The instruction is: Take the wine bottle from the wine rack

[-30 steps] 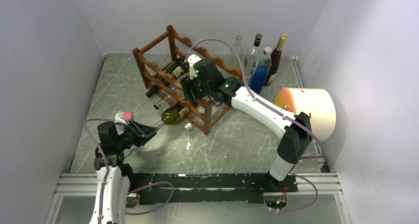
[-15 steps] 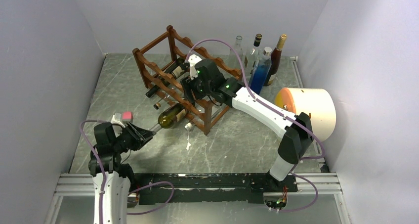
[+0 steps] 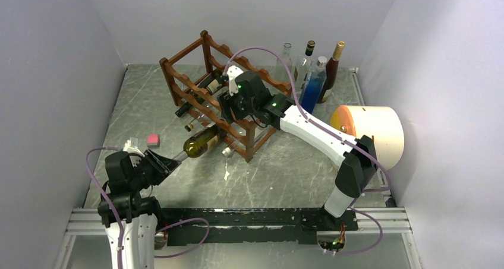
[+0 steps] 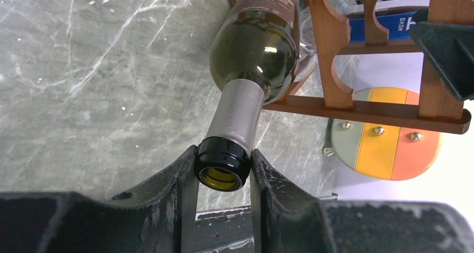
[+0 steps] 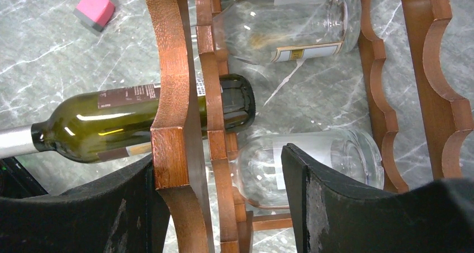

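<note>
Since one second ago, my left arm has drawn back toward its base, and the wine bottle (image 3: 199, 143) has come farther out of the wine rack (image 3: 205, 43) with it. My right arm has held its station.

Left arm: folded tight over its base, forearm low and aimed at the rack. Left claw (image 4: 221, 172): closed narrow on the bottle's black mouth ring, one finger on each side. From the fingertips, the silver-wrapped neck and green body (image 4: 257, 52) run straight ahead. The base end still lies between the rack's scalloped rails (image 4: 330, 46).

Right arm: stretched long across the table, wrist pitched down over the rack. Right claw (image 5: 215, 169): jaws stand apart, astride the near rails (image 5: 170, 85). The left finger sits against the outer rail; the right finger stands clear of the wood. Between and beyond these fingers lies the green bottle's base (image 5: 235, 102), with one clear bottle (image 5: 313, 158) just right of it and another (image 5: 290, 24) farther ahead. A pink block (image 5: 95, 8) lies on the table, well ahead and left.
</note>
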Controlling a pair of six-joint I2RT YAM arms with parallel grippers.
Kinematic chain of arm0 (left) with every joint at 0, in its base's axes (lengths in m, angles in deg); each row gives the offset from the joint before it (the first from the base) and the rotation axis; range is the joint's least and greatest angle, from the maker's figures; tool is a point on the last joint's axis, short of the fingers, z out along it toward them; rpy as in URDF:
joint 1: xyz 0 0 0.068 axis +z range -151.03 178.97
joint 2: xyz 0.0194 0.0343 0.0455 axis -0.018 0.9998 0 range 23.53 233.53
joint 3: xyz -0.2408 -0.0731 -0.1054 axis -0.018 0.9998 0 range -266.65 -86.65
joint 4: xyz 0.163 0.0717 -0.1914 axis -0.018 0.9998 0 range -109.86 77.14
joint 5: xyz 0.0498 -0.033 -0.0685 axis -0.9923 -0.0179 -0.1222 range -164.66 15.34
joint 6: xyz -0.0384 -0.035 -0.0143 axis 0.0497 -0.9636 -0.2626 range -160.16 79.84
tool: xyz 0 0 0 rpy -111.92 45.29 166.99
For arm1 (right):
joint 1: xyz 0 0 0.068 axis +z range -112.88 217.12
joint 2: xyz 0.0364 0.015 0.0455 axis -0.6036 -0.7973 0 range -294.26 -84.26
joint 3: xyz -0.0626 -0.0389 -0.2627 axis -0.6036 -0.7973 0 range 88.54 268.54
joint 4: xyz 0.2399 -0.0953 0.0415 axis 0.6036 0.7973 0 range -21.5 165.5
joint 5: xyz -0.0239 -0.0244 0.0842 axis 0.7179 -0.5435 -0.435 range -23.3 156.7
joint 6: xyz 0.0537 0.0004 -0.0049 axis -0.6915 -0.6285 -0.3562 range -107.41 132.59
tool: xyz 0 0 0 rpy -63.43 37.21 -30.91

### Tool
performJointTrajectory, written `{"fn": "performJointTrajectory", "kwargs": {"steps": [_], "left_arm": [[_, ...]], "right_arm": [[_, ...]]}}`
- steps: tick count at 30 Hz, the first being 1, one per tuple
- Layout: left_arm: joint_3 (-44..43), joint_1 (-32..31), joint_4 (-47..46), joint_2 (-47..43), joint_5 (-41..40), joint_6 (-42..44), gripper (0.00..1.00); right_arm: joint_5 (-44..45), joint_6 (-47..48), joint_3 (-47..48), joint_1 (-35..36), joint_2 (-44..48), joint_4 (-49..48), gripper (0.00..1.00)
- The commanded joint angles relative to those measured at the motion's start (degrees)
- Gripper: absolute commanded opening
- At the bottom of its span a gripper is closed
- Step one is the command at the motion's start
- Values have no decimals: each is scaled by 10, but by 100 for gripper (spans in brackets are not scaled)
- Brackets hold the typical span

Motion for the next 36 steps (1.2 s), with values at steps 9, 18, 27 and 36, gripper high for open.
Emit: {"fn": "performJointTrajectory", "kwargs": {"steps": [9, 18, 27, 36], "left_arm": [[-100, 3, 73, 13, -46, 74, 7], [-136, 0, 81, 28, -52, 113, 7], [-179, -31, 81, 51, -64, 154, 7], [-185, -70, 78, 55, -73, 185, 7]], "right_arm": [[58, 23, 23, -7, 5, 6, 72], [152, 53, 144, 56, -3, 101, 89], [244, 100, 261, 188, -32, 180, 99], [-63, 206, 14, 242, 23, -95, 100]]}}
